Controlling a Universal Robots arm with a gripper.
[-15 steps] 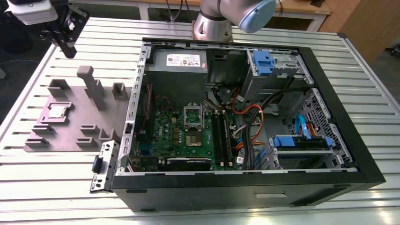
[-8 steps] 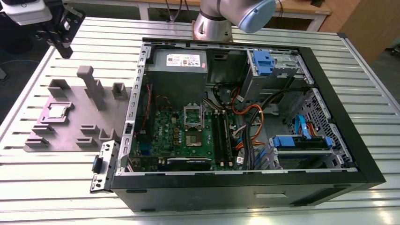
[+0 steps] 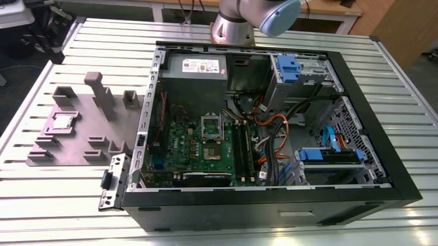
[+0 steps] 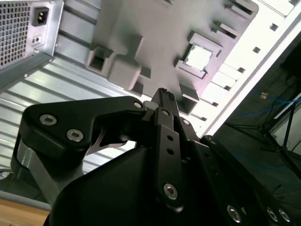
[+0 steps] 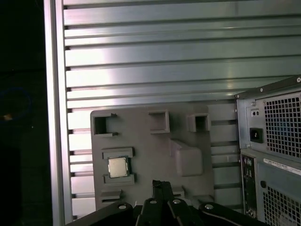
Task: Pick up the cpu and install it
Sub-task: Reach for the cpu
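Pincer (image 5: 159, 184) fingers are meeting tip to tip, carrying nothing. I am hanging above the grey holder plate (image 5: 141, 141), which is lying on the slatted bench (image 3: 61, 210) toward the exterior view's left edge, just beside the open computer case (image 3: 274, 210). The cpu (image 5: 117, 167) is sitting flat in its square pocket on the plate's side away from the case, apart from me. Reaching it well, I judge, is calling for parting the fingers before descending, centring over the chip, staying square to its edges, and closing gently where the pocket walls are leaving gaps.
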